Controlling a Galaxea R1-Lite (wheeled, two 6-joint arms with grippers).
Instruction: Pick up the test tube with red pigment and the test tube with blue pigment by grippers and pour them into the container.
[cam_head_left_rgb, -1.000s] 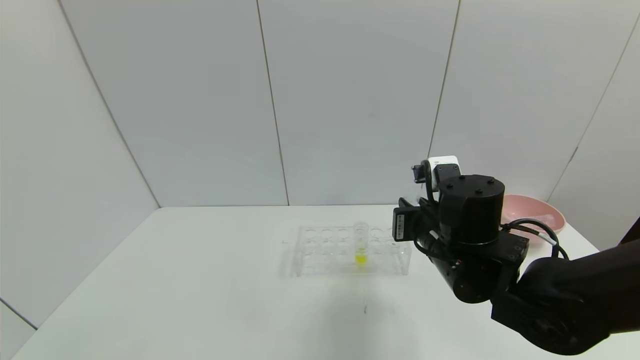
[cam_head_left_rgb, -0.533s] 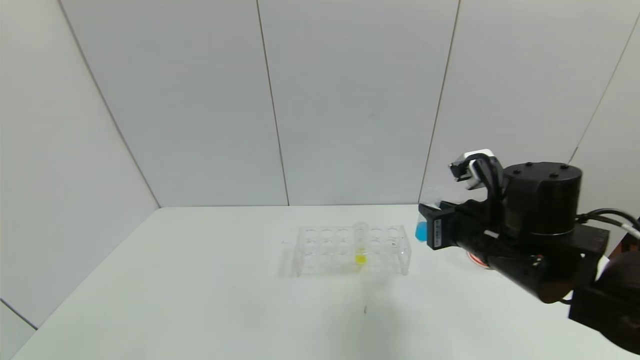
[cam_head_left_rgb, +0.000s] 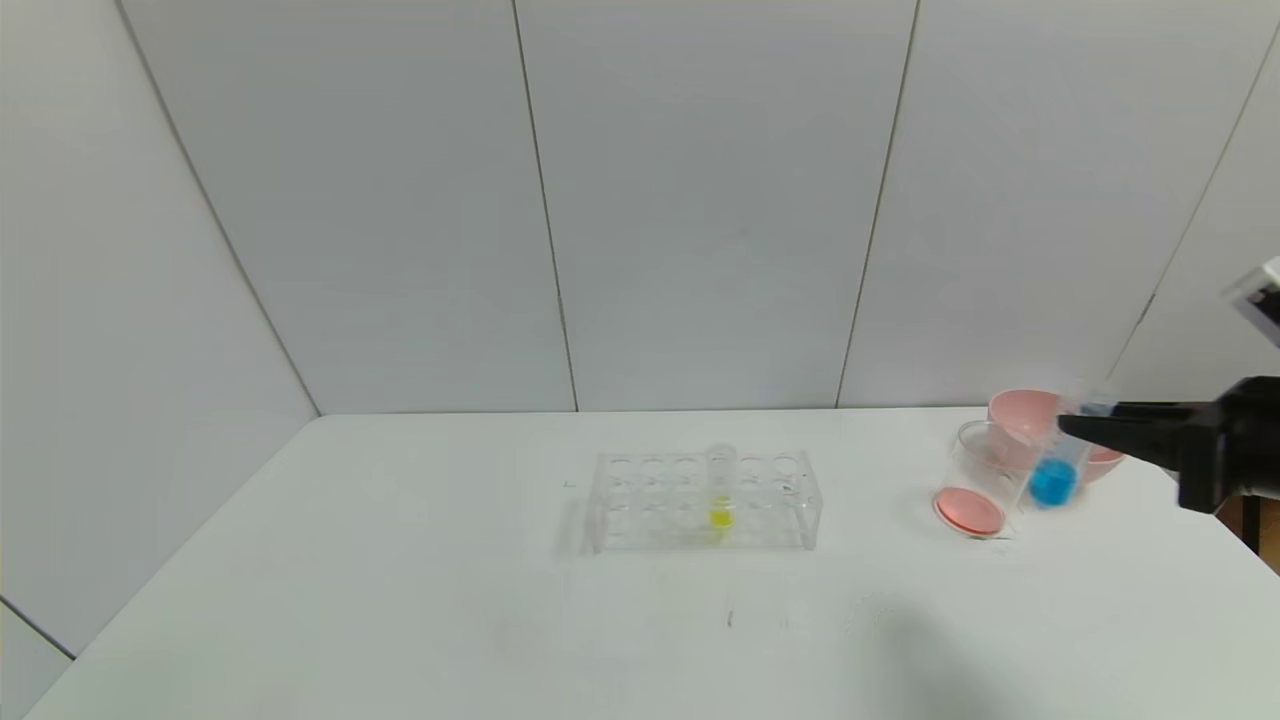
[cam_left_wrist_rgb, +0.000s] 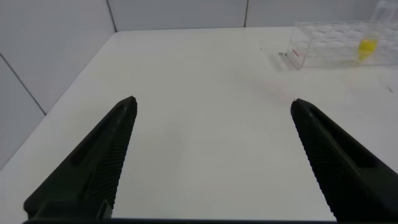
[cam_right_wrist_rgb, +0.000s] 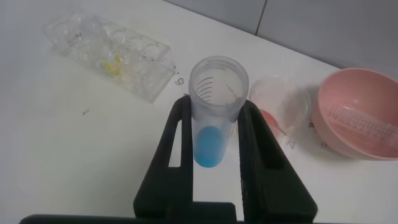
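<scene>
My right gripper (cam_head_left_rgb: 1072, 424) (cam_right_wrist_rgb: 216, 103) is shut on the test tube with blue pigment (cam_head_left_rgb: 1052, 482) (cam_right_wrist_rgb: 213, 118), gripping its upper part. The tube hangs nearly upright, blue liquid at its bottom, just right of the container (cam_head_left_rgb: 978, 478) (cam_right_wrist_rgb: 283, 102). Red-orange liquid covers the container's bottom. No test tube with red pigment shows. My left gripper (cam_left_wrist_rgb: 213, 106) is open over bare table at the left, nothing between its fingers; the head view does not show it.
A pink bowl (cam_head_left_rgb: 1030, 412) (cam_right_wrist_rgb: 357, 84) stands behind the container, with small drain holes in its side. The clear rack (cam_head_left_rgb: 700, 500) (cam_right_wrist_rgb: 106, 53) mid-table holds a tube with yellow liquid (cam_head_left_rgb: 721, 490). The table's right edge is near.
My right arm has swung right, from beside the rack to next to the container, carrying the blue tube. The container and bowl it hid now show.
</scene>
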